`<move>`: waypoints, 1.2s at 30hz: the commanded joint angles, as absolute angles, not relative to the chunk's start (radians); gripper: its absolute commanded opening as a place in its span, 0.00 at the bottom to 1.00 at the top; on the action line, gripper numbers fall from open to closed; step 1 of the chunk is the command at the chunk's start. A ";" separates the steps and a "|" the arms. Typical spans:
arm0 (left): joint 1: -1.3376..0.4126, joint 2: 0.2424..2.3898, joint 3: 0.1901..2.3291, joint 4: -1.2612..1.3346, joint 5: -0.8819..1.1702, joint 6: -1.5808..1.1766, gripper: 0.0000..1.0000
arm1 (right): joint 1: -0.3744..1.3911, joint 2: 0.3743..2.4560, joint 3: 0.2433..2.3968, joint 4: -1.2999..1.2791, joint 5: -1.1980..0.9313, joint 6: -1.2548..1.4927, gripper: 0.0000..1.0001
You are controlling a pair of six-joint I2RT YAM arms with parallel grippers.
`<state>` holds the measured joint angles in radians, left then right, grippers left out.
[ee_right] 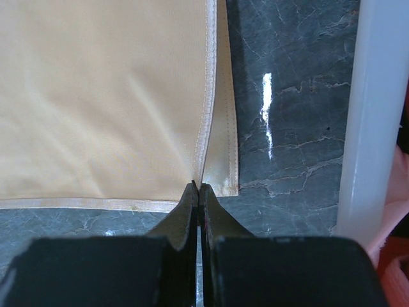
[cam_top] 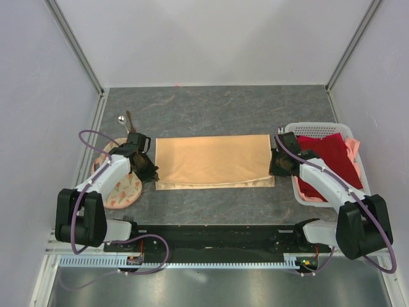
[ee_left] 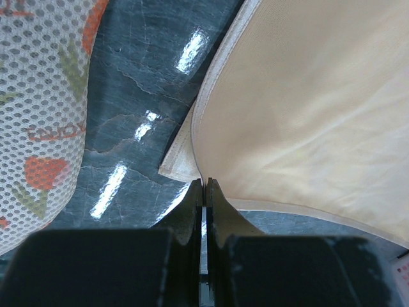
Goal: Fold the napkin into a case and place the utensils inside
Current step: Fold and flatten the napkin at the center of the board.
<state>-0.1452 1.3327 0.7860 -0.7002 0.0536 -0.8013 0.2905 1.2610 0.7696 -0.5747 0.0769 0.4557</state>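
Dark stone table [cam_top: 211,102] under me, and dead centre on it lies the napkin [cam_top: 214,160], doubled over into a wide band with the under layer peeking out along the 6 o'clock edge and the 3 o'clock end. No case yet, I'd say: this is one fold of several.

White basket [cam_top: 319,126] sits at 3 o'clock with a dark red cloth [cam_top: 329,160] in it. The round printed cloth [cam_top: 124,192] lies at 8 o'clock.

Left pincer [ee_left: 204,184] is pressed together on the top layer's hem at the 7 o'clock corner. Right pincer [ee_right: 197,187] is pressed together too, right on the top layer's corner at 4 o'clock. Both look to be pinching that one layer only.

To do this well, I judge I must lift both corners level and carry them together, so the fold line runs straight. The cloth is shiny and likely slippery, so I want a slow pull with no tugging apart. I also watch that the under layer is not dragged along.

Spoon [cam_top: 121,119] and dark stick [cam_top: 130,121] wait at 10 o'clock, just beside each other and well apart from the napkin.
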 commanded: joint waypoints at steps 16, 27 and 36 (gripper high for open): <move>-0.132 1.223 0.810 -0.733 0.043 -0.787 0.02 | 0.288 1.175 0.818 -0.637 0.114 0.492 0.00; -0.130 1.284 0.776 -0.713 0.041 -0.788 0.02 | 0.287 1.213 0.759 -0.635 0.104 0.534 0.00; -0.130 1.359 0.764 -0.670 0.052 -0.772 0.02 | 0.287 1.290 0.718 -0.578 0.084 0.538 0.00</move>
